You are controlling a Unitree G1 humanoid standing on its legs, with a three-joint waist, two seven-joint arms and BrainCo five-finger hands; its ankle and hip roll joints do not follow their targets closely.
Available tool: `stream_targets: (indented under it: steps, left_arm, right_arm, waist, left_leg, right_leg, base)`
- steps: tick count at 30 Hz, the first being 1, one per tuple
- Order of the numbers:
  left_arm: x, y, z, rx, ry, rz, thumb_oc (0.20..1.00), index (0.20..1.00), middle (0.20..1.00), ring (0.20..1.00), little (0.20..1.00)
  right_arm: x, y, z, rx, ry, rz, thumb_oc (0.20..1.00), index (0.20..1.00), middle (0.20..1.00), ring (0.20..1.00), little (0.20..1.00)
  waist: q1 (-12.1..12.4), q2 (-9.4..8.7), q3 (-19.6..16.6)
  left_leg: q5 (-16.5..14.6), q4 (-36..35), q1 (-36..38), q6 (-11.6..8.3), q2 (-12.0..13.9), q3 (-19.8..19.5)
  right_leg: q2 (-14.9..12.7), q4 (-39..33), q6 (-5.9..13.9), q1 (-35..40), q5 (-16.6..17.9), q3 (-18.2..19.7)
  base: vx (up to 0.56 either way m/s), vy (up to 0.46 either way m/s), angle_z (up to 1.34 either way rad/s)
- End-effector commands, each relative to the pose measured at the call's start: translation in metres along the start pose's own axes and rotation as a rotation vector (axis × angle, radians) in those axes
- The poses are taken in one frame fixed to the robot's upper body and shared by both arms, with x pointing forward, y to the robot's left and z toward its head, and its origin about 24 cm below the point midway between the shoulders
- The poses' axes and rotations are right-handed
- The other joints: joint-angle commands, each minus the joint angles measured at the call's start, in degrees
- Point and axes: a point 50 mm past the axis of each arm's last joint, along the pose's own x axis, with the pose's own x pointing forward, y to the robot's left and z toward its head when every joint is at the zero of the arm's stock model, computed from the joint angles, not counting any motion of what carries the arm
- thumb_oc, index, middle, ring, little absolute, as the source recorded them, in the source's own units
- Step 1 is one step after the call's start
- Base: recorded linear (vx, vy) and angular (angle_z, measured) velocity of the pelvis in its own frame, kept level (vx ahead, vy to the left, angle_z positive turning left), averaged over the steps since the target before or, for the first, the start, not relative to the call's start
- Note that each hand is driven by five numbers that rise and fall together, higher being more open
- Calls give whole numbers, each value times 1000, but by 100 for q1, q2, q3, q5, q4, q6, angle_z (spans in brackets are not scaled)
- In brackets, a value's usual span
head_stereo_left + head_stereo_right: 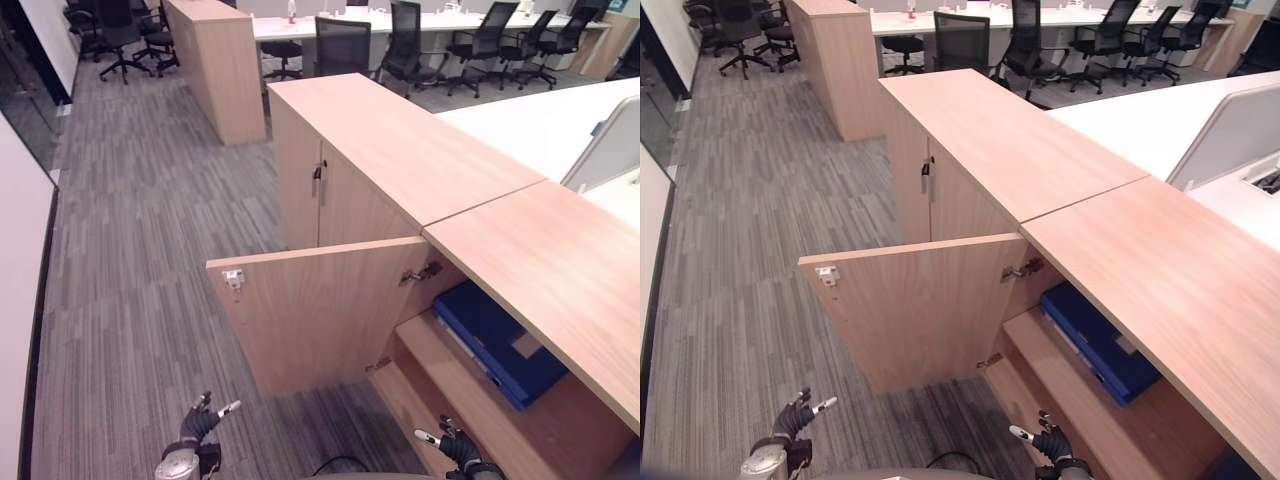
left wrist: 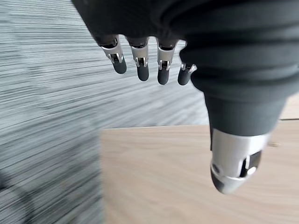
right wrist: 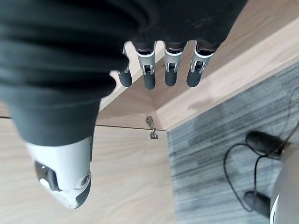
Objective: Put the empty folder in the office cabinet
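Observation:
A blue folder (image 1: 500, 345) lies flat on the upper shelf inside the light-wood office cabinet (image 1: 560, 260), under its top. The cabinet door (image 1: 310, 310) stands swung wide open toward the carpet. My left hand (image 1: 200, 425) hangs low in front of the door, fingers (image 2: 140, 60) relaxed and holding nothing, with the door's face just past them. My right hand (image 1: 455, 445) is low by the cabinet's bottom shelf (image 1: 470, 395), fingers (image 3: 159, 70) also relaxed and empty. Both hands are well apart from the folder.
A second cabinet section with a closed door and metal handle (image 1: 318, 178) adjoins on the far side. Another wood cabinet (image 1: 215, 60) stands farther back, with black office chairs (image 1: 340, 45) and white desks (image 1: 540, 125) beyond. Grey carpet (image 1: 140, 250) stretches to the left.

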Motion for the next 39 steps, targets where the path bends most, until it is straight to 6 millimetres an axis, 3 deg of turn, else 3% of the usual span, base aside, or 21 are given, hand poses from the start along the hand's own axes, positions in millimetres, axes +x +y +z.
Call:
stream_targets:
  steps: [1, 2, 3, 6, 10, 12, 13, 16, 18, 21, 24, 26, 30, 39]
  left_arm:
    - [20, 44, 73, 3, -226, 130, 1000, 1000, 1000, 1000, 1000]
    - [20, 44, 74, 3, -227, 131, 1000, 1000, 1000, 1000, 1000]
    - [21, 53, 86, 6, -257, 145, 1000, 1000, 1000, 1000, 1000]
    - [24, 78, 144, 41, -396, 170, 1000, 1000, 1000, 1000, 1000]
    - [23, 83, 180, 115, -466, 158, 1000, 1000, 1000, 1000, 1000]
    - [23, 82, 186, 125, -480, 149, 1000, 1000, 1000, 1000, 1000]
    - [23, 77, 199, 121, -515, 123, 1000, 1000, 1000, 1000, 1000]
    - [23, 75, 202, 121, -524, 112, 1000, 1000, 1000, 1000, 1000]
    - [21, 58, 217, 154, -581, 39, 1000, 1000, 1000, 1000, 1000]
    - [20, 48, 219, 173, -600, -3, 1000, 1000, 1000, 1000, 1000]
    - [17, 25, 212, 181, -618, -99, 1000, 1000, 1000, 1000, 1000]
    - [17, 25, 212, 181, -618, -99, 1000, 1000, 1000, 1000, 1000]
    - [15, -4, 177, 139, -558, -221, 1000, 1000, 1000, 1000, 1000]
    - [1, -46, 140, 125, -497, -422, 1000, 1000, 1000, 1000, 1000]
  right_arm:
    - [3, -3, 30, -69, -135, 41, 1000, 1000, 1000, 1000, 1000]
    - [3, -3, 30, -69, -135, 41, 1000, 1000, 1000, 1000, 1000]
    - [2, -3, 32, -74, -143, 47, 1000, 1000, 1000, 1000, 1000]
    - [3, -3, 35, -90, -148, 66, 1000, 1000, 1000, 1000, 1000]
    - [4, -1, 35, -106, -142, 86, 1000, 1000, 1000, 1000, 1000]
    - [4, 0, 35, -112, -140, 91, 1000, 1000, 1000, 1000, 1000]
    - [5, 1, 34, -116, -134, 93, 1000, 1000, 1000, 1000, 1000]
    - [5, 2, 34, -116, -131, 95, 1000, 1000, 1000, 1000, 1000]
    - [5, 3, 33, -127, -123, 98, 1000, 1000, 1000, 1000, 1000]
    - [6, 3, 31, -130, -116, 95, 1000, 1000, 1000, 1000, 1000]
    - [7, 3, 31, -120, -103, 82, 1000, 1000, 1000, 1000, 1000]
    - [7, 3, 30, -120, -102, 82, 1000, 1000, 1000, 1000, 1000]
    - [8, 2, 29, -110, -80, 69, 1000, 1000, 1000, 1000, 1000]
    - [11, 0, 33, -112, -80, 48, 1000, 1000, 1000, 1000, 1000]
  waist:
    - [-69, -240, -94]
    - [-67, -244, -90]
    - [-105, -246, -102]
    - [-220, -269, -149]
    - [-295, -287, -173]
    - [-306, -293, -175]
    - [-336, -295, -170]
    - [-347, -300, -165]
    - [-387, -314, -153]
    - [-389, -318, -139]
    - [-383, -314, -116]
    - [-383, -313, -118]
    - [-351, -309, -83]
    - [-279, -316, -13]
  left_leg:
    - [-219, 5, -166, -444, 367, 99]
    - [-221, 5, -164, -444, 367, 103]
    - [-232, 5, -148, -441, 373, 134]
    - [-284, 5, -115, -436, 415, 294]
    - [-323, 5, -77, -439, 435, 425]
    - [-332, 5, -63, -438, 436, 460]
    - [-344, 5, -47, -439, 447, 500]
    - [-350, 5, -41, -436, 447, 517]
    - [-369, 5, -17, -422, 442, 589]
    - [-374, 5, -10, -411, 439, 602]
    - [-382, 5, -11, -388, 424, 606]
    - [-382, 5, -11, -388, 424, 606]
    - [-391, 5, -4, -351, 393, 612]
    - [-399, 5, -20, -299, 359, 596]
  right_leg:
    - [-465, 188, 259, 338, -171, 50]
    - [-465, 188, 259, 339, -171, 54]
    - [-465, 178, 268, 336, -160, 89]
    - [-465, 167, 315, 289, -112, 216]
    - [-464, 148, 352, 275, -74, 310]
    - [-469, 147, 361, 267, -61, 338]
    - [-475, 149, 374, 255, -41, 371]
    - [-475, 151, 379, 245, -35, 383]
    - [-492, 150, 407, 234, -3, 453]
    - [-503, 156, 415, 234, 1, 458]
    - [-525, 175, 420, 216, 7, 465]
    - [-525, 175, 420, 215, 7, 466]
    - [-555, 204, 416, 212, 1, 471]
    - [-590, 266, 422, 181, 14, 420]
  base:
    - [15, 27, -21]
    - [9, 19, -24]
    - [2, 11, -14]
    - [0, 11, -20]
    - [-5, 6, -21]
    - [-1, 12, -20]
    - [-4, 12, -17]
    - [-4, 11, -9]
    - [-2, 26, -9]
    - [-2, 16, -8]
    - [-1, 20, -1]
    - [0, 0, 0]
    - [5, 40, 0]
    - [-2, 12, 0]
